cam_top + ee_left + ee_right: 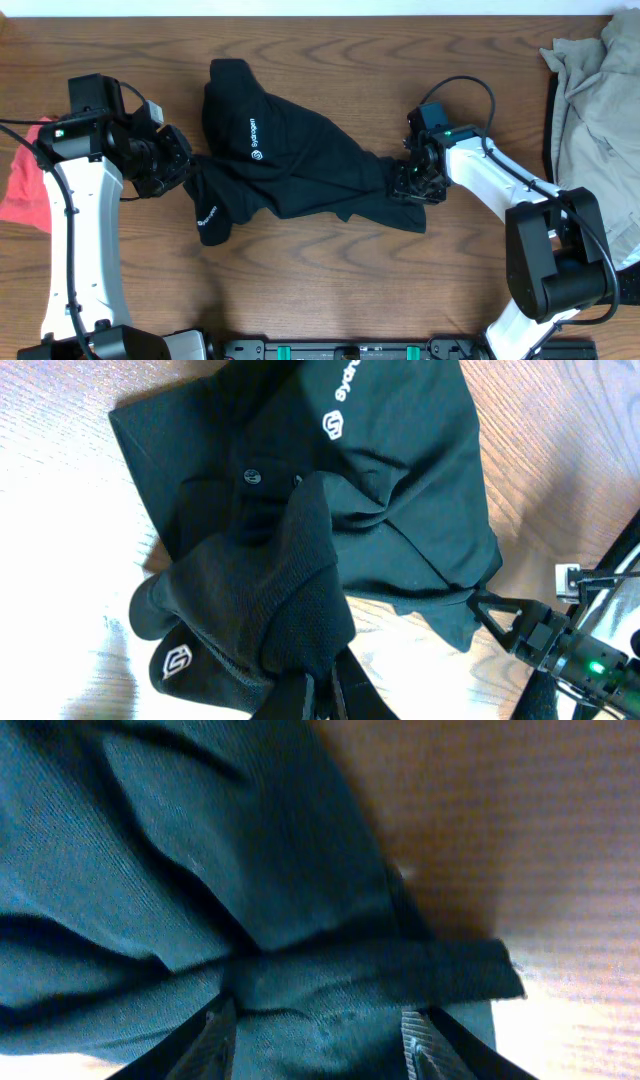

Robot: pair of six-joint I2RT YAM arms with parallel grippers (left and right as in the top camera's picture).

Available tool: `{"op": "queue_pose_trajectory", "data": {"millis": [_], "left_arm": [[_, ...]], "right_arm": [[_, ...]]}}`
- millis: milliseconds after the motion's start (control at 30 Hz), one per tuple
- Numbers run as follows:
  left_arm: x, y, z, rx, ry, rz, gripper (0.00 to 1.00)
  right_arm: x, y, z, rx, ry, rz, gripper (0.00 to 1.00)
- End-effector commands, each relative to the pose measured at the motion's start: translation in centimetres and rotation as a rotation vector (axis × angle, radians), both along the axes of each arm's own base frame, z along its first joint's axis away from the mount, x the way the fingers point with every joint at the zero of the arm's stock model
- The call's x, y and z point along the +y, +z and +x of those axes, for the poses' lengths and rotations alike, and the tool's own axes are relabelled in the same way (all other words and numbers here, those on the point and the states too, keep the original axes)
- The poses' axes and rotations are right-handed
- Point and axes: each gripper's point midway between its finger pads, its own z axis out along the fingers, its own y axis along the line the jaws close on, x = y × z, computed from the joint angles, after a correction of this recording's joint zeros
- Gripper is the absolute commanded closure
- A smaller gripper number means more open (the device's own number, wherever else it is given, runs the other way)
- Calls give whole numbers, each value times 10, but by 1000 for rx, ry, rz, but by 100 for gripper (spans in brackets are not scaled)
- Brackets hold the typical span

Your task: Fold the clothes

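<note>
Overhead view: the black shirt (290, 165) lies crumpled at the middle of the table (330, 290), with the left gripper (185, 168) at its left edge and the right gripper (408, 182) at its right edge. A coral-red tee (25, 185) and a beige garment (600, 90) lie well apart at the table's two ends. Left wrist view: the jaws are pressed together, pinching a bunched corner of the shirt (400, 490). Right wrist view: the fingers (218, 1030) stand spread astride a fold of cloth without clamping it. The step in hand appears to be spreading the shirt flat. The next move likely calls for the right jaws to close on that fold, then for both arms to draw apart.
</note>
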Motion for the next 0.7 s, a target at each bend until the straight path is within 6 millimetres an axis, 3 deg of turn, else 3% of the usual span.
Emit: {"op": "queue_pose_trajectory", "data": {"millis": [0,200,367,500,567,667], "left_arm": [[1,-2,-1,0,-17,17,94],[1,-2,-1,0,-17,17,94],[1,-2,-1,0,-17,17,94],[1,-2,-1,0,-17,17,94],[1,-2,-1,0,-17,17,94],[1,-2,-1,0,-17,17,93]], "right_arm": [[3,-2,4,-12,-21,-3,51],[4,-2,4,-16,-20,-3,62],[8,-4,0,-10,-5,-4,55],[13,-6,-2,-19,12,-10,56],[14,-7,-1,-28,18,-20,62],[16,-7,-2,-30,26,-25,84]]}}
